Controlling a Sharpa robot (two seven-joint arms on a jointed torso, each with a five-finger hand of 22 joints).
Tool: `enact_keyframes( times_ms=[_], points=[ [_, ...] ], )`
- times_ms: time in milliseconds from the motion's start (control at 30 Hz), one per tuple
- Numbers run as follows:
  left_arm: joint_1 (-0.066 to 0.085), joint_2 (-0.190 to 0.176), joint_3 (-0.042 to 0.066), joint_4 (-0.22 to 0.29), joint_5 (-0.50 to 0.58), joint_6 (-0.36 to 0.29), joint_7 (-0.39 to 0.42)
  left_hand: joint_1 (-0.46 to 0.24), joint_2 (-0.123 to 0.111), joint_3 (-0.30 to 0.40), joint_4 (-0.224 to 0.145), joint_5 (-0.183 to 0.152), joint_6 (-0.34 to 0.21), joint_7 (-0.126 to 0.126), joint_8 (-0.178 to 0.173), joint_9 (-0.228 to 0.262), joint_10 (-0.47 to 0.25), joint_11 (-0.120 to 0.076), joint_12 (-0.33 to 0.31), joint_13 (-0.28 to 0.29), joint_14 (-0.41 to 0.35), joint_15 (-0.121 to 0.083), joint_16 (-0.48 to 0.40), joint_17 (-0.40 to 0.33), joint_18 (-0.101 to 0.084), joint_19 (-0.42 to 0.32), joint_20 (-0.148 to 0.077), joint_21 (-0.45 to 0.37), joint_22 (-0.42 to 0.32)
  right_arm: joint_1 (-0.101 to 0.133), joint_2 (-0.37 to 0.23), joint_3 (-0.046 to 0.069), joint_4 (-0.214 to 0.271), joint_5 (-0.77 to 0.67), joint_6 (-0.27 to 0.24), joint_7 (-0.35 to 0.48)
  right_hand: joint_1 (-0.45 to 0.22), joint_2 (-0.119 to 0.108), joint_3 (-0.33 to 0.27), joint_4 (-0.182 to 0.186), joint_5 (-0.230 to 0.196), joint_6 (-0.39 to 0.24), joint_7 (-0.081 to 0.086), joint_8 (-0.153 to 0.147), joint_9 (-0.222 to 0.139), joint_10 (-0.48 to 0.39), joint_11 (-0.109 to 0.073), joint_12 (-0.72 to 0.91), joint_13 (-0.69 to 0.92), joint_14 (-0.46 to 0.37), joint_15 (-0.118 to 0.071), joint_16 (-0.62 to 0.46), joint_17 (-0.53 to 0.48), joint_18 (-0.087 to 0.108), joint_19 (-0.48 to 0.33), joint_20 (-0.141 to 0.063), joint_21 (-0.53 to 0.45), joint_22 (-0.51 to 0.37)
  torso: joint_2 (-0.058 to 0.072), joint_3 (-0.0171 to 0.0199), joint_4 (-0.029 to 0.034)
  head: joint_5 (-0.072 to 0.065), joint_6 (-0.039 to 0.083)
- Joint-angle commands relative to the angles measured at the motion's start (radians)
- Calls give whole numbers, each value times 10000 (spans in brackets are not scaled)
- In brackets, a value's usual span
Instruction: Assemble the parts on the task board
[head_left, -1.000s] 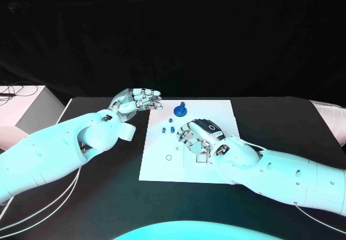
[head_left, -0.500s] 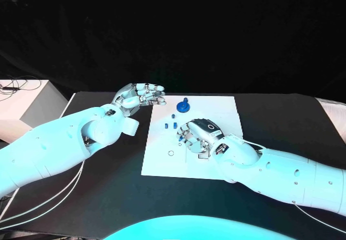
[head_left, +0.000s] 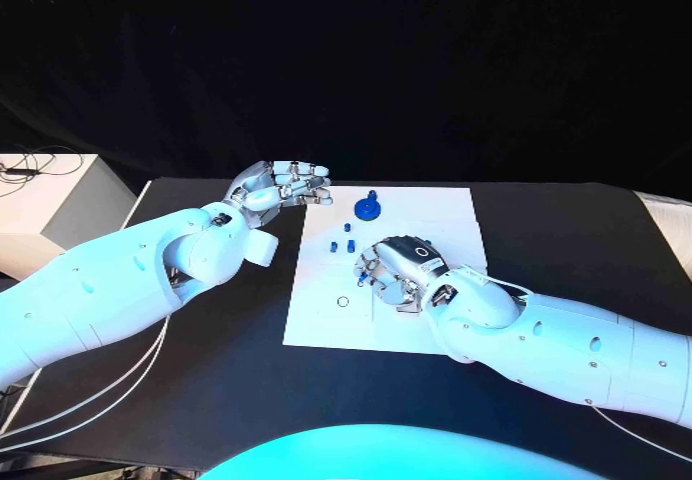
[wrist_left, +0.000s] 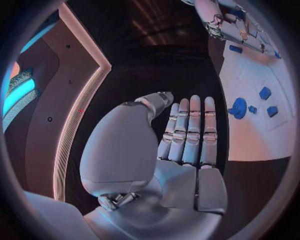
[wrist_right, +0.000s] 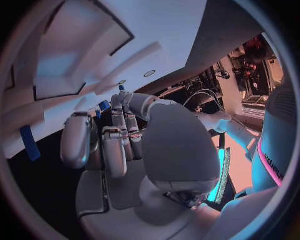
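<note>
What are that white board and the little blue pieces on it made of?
The task board looks like thin, matte white plastic or card: flat, with no glare. The blue parts look like moulded or printed plastic, uniformly coloured with a dull sheen. Neither can be told for certain.

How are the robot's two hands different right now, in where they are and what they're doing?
The left hand is raised over the black table, beside the task board's far left corner; the right hand is down over the middle of the task board. The left hand's fingers lie straight and side by side, holding nothing; the right hand's fingers curl down toward the board, and whether they hold a part is hidden. Both are silver, on white arms.
</note>
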Motion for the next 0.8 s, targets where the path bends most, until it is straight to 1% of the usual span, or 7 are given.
enact_keyframes(
  times_ms=[33,167,333,600,733,800],
  points=[
    [-8,12,9,28,68,73,99,84,27,15,-54,28,-12,62,-13,-13,11,65,-35,-13,55,-2,-20,17,31,69,16,-59,-9,-16,24,-9,-13,-244,251,-48,-85,17,-2,-48,29,36,66,7,11,380,-337,22,16,858,-47,5,1765,0,121,-48,-51,3,-3,3,4,5,-29],
    [-8,5,9,26,68,71,97,84,27,15,-54,28,-12,62,-13,-13,11,65,-35,-13,55,-2,-20,17,31,69,16,-59,-9,-26,30,-15,-17,-266,277,-63,-85,17,-2,-48,29,36,66,7,11,380,-337,22,16,858,-47,5,1765,0,121,-48,-51,3,-7,7,-1,32,-59],
    [-8,-1,9,24,69,69,95,84,27,15,-54,28,-12,62,-13,-13,11,65,-35,-13,55,-2,-20,17,31,69,16,-59,-9,-34,26,-18,-20,-280,316,-79,-85,17,-2,-48,29,36,66,7,11,380,-337,22,16,858,-47,5,1765,0,121,-48,-51,3,-10,3,2,38,-66],
    [-8,-6,9,15,69,71,87,84,27,15,-54,28,-12,62,-13,-13,11,65,-35,-13,55,-2,-20,17,31,69,16,-59,-9,-38,20,-21,18,-288,352,-72,-85,17,-2,-48,29,36,66,7,11,380,-337,22,16,858,-47,5,1765,0,121,-48,-51,3,-12,6,-1,50,-79],
    [-8,-7,9,14,69,70,84,86,28,15,-56,29,-9,64,-13,-15,10,67,-41,-14,56,1,-43,24,31,75,19,-84,-26,-39,2,-22,44,-292,318,-62,-85,17,-2,-48,29,36,66,7,11,380,-337,22,16,858,-47,5,1765,0,121,-48,-51,3,-10,1,-3,49,-88],
    [-8,-8,9,12,69,73,82,86,28,15,-56,29,-9,64,-13,-15,10,67,-41,-14,56,1,-43,24,31,75,19,-84,-26,-41,-13,-22,69,-293,262,-46,-85,17,-2,-48,29,36,66,7,11,380,-337,22,16,858,-47,5,1765,0,121,-48,-51,3,-7,5,1,54,-97]
  ],
)
